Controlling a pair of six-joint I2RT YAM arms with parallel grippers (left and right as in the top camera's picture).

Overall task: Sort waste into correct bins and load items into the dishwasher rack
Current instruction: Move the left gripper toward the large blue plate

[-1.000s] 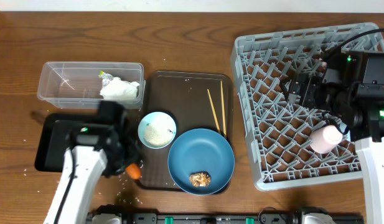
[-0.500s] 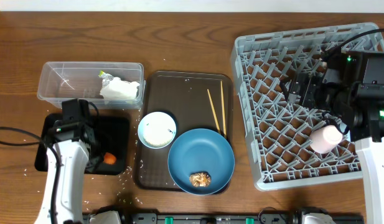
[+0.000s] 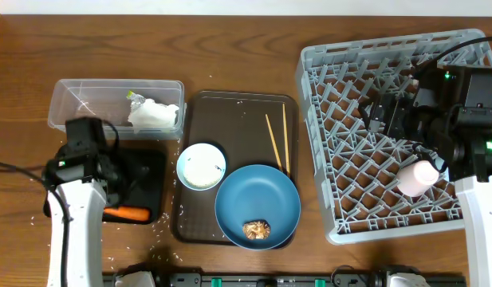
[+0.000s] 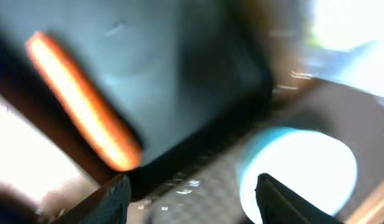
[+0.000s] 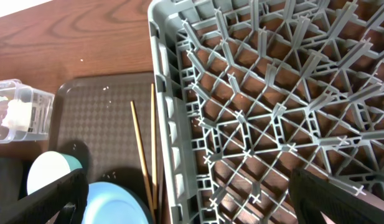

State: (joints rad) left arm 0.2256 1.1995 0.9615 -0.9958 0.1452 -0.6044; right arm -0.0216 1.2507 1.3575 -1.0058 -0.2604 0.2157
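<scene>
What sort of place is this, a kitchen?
Likely a staged kitchen clean-up bench, not a real kitchen: a dishwasher rack, a serving tray carrying a soiled blue plate, and a clear tub of wrappers, all on one wooden table.

The carrot (image 3: pixel 126 213) lies in the shallow tray (image 3: pixel 152 163), tub (image 3: pixel 90 102) just behind.

left arm (image 3: pixel 72 227): white link reaching in from the near side, black wrist angled inward; left gripper (image 4: pixel 190 190): jaws parted, holding nothing. right arm (image 3: pixel 478 215): stretched forward; right gripper (image 5: pixel 188 186): jaws spread wide, holding nothing
</scene>
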